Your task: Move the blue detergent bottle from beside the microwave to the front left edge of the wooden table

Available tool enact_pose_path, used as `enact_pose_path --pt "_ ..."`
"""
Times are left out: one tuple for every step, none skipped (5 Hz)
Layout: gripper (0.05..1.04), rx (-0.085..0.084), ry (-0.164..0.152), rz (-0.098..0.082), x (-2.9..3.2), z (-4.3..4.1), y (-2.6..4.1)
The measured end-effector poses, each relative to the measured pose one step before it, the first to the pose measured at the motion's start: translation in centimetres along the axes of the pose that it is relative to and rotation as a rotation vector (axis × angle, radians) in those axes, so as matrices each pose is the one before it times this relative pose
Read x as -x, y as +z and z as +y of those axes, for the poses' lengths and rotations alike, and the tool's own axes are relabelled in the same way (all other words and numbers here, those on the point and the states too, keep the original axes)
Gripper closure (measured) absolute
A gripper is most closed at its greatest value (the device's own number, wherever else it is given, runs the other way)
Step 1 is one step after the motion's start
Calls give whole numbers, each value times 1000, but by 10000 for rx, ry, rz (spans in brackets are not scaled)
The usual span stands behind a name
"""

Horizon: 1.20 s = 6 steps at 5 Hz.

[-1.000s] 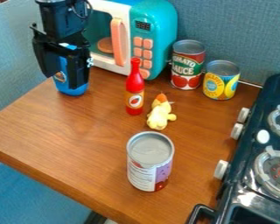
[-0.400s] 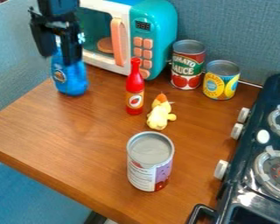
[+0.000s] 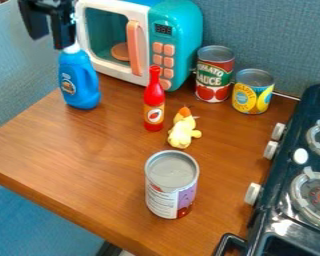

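Gripper [image 3: 50, 43] higher, blue bottle [image 3: 78, 82] upright

Near the gripper [image 3: 50, 41] I see one boxy teal-and-white toy microwave [image 3: 181, 37]; lower down, two plastic bottles, one blue [image 3: 79, 82], one red [image 3: 154, 100], three cylindrical metal cans [image 3: 171, 185], one yellow plush toy [image 3: 181, 134], one black toy stove [image 3: 293, 142].

The brown wood table [image 3: 89, 160] has a blue bottle [image 3: 79, 82] at 10 o'clock, a toy microwave [image 3: 178, 37] at 12, a red can [image 3: 215, 75] at 1, a yellow can [image 3: 252, 95] at 2, and a big can [image 3: 169, 187] at 5. A red bottle [image 3: 154, 105] and 1 yellow toy [image 3: 181, 135] are near the middle.
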<state>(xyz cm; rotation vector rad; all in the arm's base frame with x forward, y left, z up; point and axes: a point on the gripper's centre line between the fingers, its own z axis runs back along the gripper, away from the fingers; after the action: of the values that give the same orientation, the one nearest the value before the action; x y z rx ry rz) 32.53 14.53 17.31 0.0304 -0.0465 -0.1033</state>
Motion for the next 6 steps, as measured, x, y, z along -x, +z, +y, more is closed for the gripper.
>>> enact_pose_path --pt "82 34 152 -180 -885 1438 -58" --pt "82 65 217 29 -549 1582 -269" --pt "82 147 47 126 -1108 564 -703" --pt "82 78 46 132 -535 334 -658" --pt "82 24 30 40 -340 133 -223" --pt "82 -71 -18 60 -387 255 -243"
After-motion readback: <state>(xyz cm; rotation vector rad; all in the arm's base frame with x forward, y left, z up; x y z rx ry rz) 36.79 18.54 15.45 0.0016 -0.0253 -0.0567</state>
